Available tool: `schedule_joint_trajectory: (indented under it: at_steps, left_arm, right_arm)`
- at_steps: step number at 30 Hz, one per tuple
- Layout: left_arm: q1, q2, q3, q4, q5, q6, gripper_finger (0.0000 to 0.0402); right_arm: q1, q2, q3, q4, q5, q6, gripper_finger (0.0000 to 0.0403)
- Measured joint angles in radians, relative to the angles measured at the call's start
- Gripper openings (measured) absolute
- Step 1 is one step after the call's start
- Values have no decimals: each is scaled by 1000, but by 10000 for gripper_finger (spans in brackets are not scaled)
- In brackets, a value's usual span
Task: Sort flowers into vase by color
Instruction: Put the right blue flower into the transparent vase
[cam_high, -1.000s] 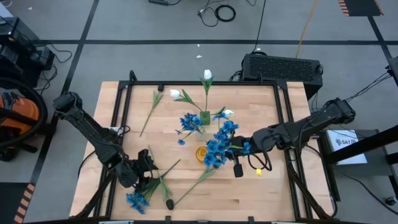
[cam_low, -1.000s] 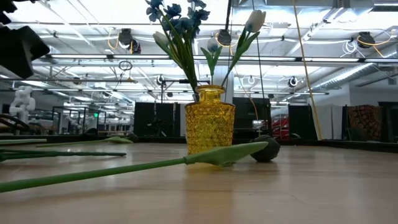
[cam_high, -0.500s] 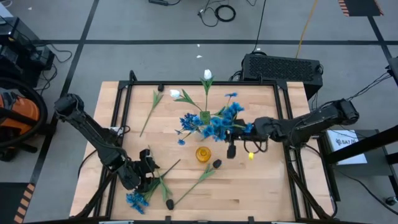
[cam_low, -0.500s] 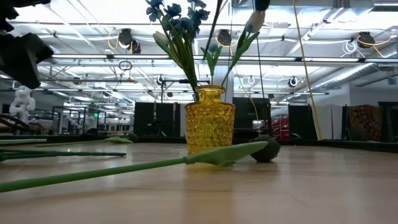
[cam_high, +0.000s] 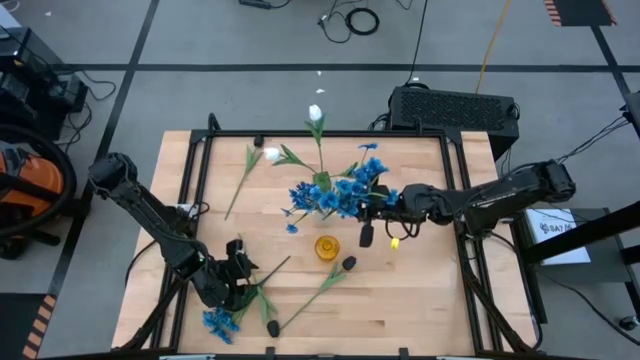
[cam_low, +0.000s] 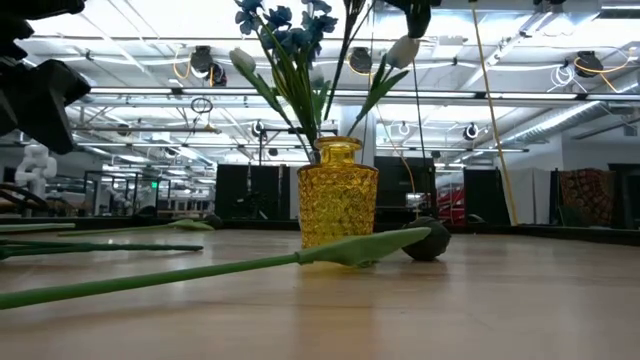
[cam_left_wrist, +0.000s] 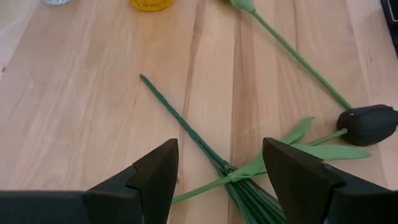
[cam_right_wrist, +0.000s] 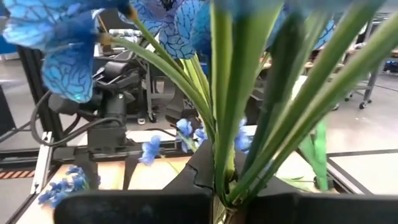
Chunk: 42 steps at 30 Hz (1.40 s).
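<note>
The blue bunch (cam_high: 352, 192) is hanging in the air over the middle of the table (cam_high: 420, 300), near the clear glass vase that's already holding blue blooms and the green one with white tulips (cam_high: 316, 113). The right gripper (cam_high: 378, 200) is pinching its stems, fingers pressed tight on them. The yellow vase (cam_high: 326, 247) is sitting just in front, with a dark bud (cam_high: 348, 263) on a long stem lying beside it. More flowers are lying loose near the front-left corner, where the left gripper (cam_high: 238, 268) is hovering low with fingers spread over green stems (cam_left_wrist: 205, 149). The table's pale wood planks inside a black frame. Grey floor around it, cables trailing, and a big workshop hall showing behind.
</note>
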Motion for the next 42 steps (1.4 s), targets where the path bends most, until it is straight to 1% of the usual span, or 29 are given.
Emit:
schedule_joint_trajectory:
  at_steps: [3,6,10,13,16,22,27,34,42]
  left_arm:
    - [0,0,0,0,-1,8,240]
    - [0,0,0,-1,-12,8,240]
    - [0,0,0,-1,-30,8,240]
    - [0,0,0,3,-48,29,240]
    - [0,0,0,26,-77,54,240]
    - [17,0,0,67,-84,87,240]
    - [28,0,0,66,-82,87,240]
    - [27,0,0,67,-77,104,240]
    - [27,0,-6,80,-76,103,240]
  right_arm:
    - [20,-20,8,-6,14,-20,3]
    - [53,-38,38,-69,78,-61,3]
    - [108,-38,76,-90,162,-163,3]
    - [133,-31,112,-88,175,-241,4]
    - [123,-19,137,-109,178,-261,4]
    - [37,23,147,-112,186,-120,4]
    - [-12,62,147,-111,182,-67,4]
    - [-24,116,146,-113,176,2,4]
    - [-29,141,146,-133,180,58,4]
